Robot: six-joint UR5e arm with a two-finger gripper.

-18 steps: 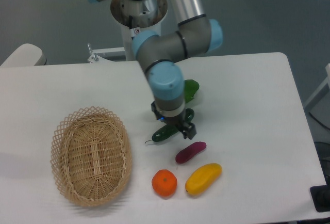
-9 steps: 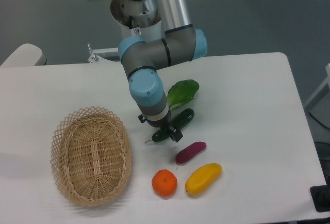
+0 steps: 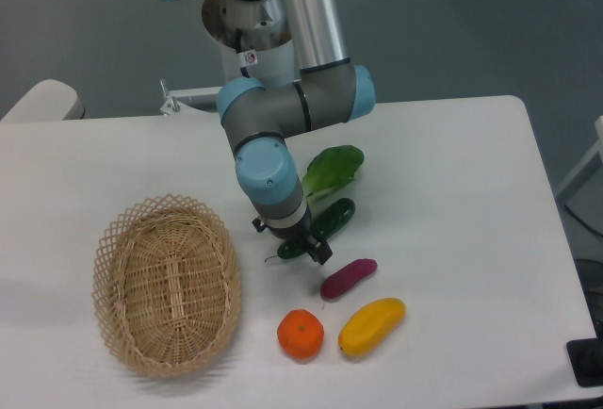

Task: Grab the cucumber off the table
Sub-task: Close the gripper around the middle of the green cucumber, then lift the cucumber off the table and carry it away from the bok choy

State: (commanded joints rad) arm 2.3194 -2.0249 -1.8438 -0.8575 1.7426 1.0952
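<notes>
We find the gripper low over the stem end of the cucumber, which lies on the surface at the bok choy's six o'clock; the gripper is open.

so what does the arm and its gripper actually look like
The arm is made of silver-grey metal tubes with dark grey joint housings and light blue round end caps. A small red-and-white sticker sits near the base column. The wrist ends in a pale band, then a small black two-finger gripper. No loose cables show.
</notes>
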